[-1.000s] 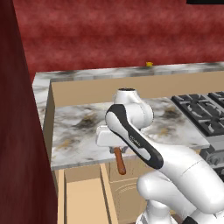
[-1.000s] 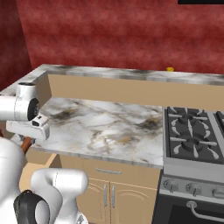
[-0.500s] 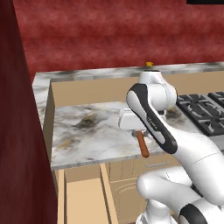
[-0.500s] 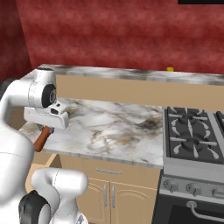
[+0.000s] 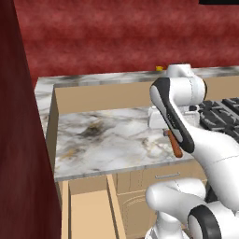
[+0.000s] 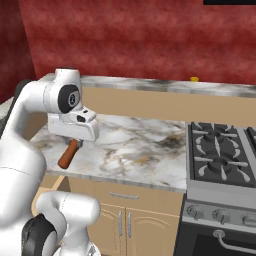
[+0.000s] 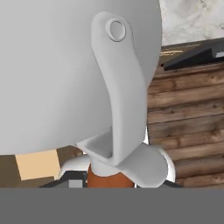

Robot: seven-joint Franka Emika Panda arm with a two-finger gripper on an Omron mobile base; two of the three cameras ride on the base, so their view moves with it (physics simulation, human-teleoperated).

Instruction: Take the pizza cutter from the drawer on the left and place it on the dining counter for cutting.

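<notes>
My gripper (image 5: 167, 132) is shut on the pizza cutter, whose reddish-brown handle (image 5: 175, 145) hangs down over the front right part of the marble worktop (image 5: 107, 135). From the right base the handle (image 6: 69, 153) slants below the hand (image 6: 75, 141) near the worktop's left front edge. In the hand view the grey round blade (image 7: 52, 74) looms close, with its bracket (image 7: 120, 92) across it. The drawer (image 5: 88, 210) stands pulled open at the lower left, its inside bare tan wood. Along the back runs the dining counter's raised marble-topped ledge (image 5: 93, 79); what lies beyond it is hidden.
A gas stove (image 6: 220, 150) adjoins the worktop on the right. Cabinet doors (image 6: 125, 225) with vertical handles sit under the worktop. A small yellow thing (image 6: 194, 79) rests on the ledge. A dark red wall panel (image 5: 18, 140) closes off the left side.
The arm has swung to the right and risen, carrying the pizza cutter from above the open drawer to over the worktop. The grip has stayed shut on it.
</notes>
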